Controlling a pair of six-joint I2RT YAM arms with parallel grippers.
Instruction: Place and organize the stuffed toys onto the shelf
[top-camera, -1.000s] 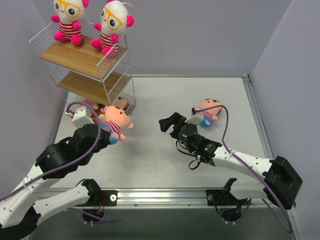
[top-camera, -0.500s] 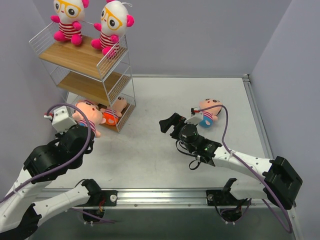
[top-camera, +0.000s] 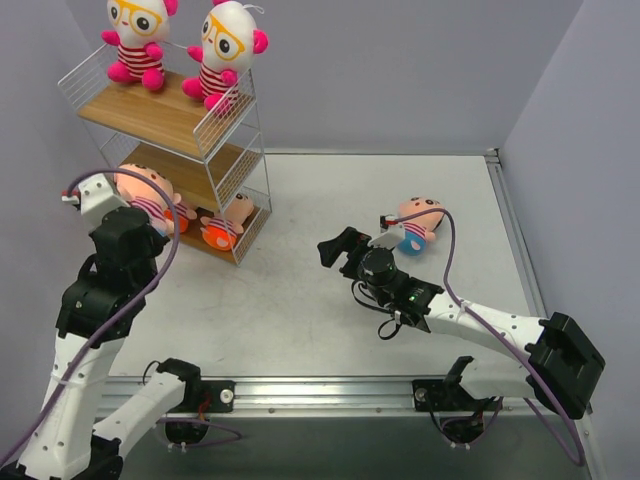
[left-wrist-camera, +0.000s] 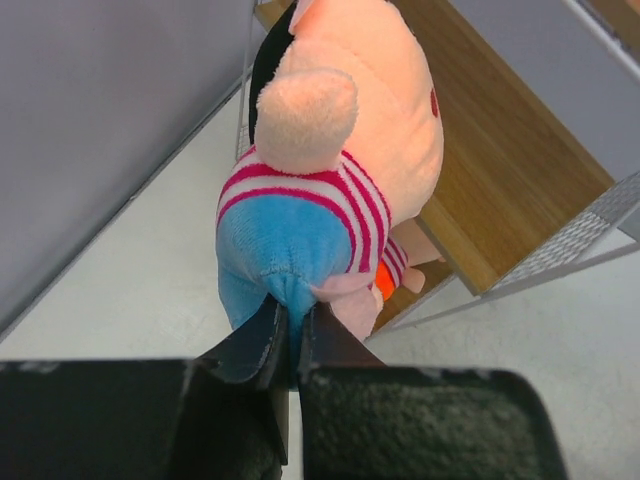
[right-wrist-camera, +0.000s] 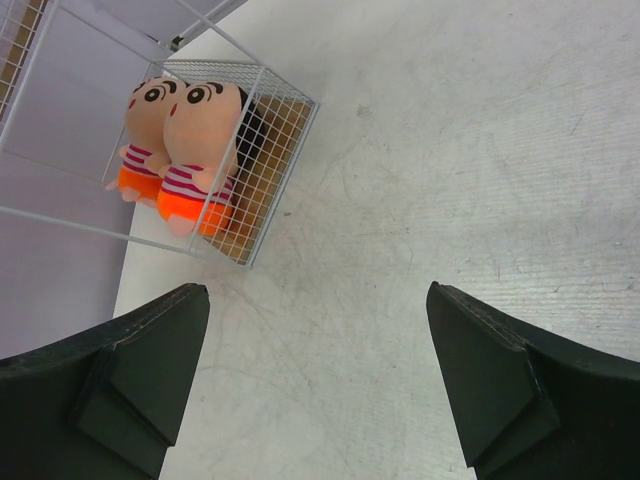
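**Held toy (left-wrist-camera: 340, 150) at the shelf (top-camera: 185, 172)**

The left end effector (left-wrist-camera: 290, 320) pinches the held toy by its blue seat, beside the shelf's middle tier. The right end effector (right-wrist-camera: 315, 300) is spread above the counter (top-camera: 330, 330), near a second toy (top-camera: 415, 225) lying there.
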